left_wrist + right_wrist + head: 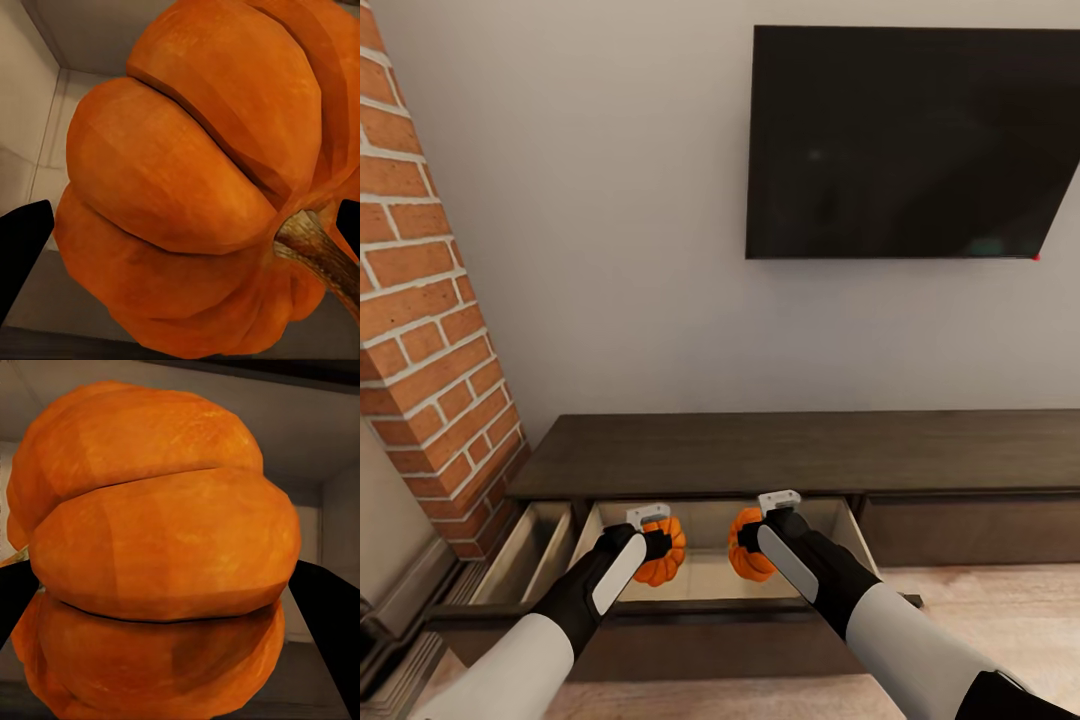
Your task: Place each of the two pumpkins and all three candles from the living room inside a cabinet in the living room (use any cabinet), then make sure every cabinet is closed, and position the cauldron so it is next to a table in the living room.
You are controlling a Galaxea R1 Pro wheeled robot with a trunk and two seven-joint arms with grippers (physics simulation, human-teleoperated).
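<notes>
Two small ribbed orange pumpkins hang over an open drawer of the long dark-brown cabinet [790, 450]. My left gripper [657, 545] is shut on the left pumpkin [663, 552], which looms large in the left wrist view [195, 187] with its brown stem [319, 244] beside one black finger [22, 247]. My right gripper [752, 538] is shut on the right pumpkin [744, 548], seen close up in the right wrist view [157, 562] between two dark fingers [330, 622]. Both are held above the drawer's pale beige interior [705, 575].
A second, narrower drawer [525, 555] stands open to the left. A brick column [430, 330] rises at the left beside the cabinet. A black TV [910, 140] hangs on the wall above. Closed drawer fronts [970, 530] continue to the right over a light wood floor [1000, 610].
</notes>
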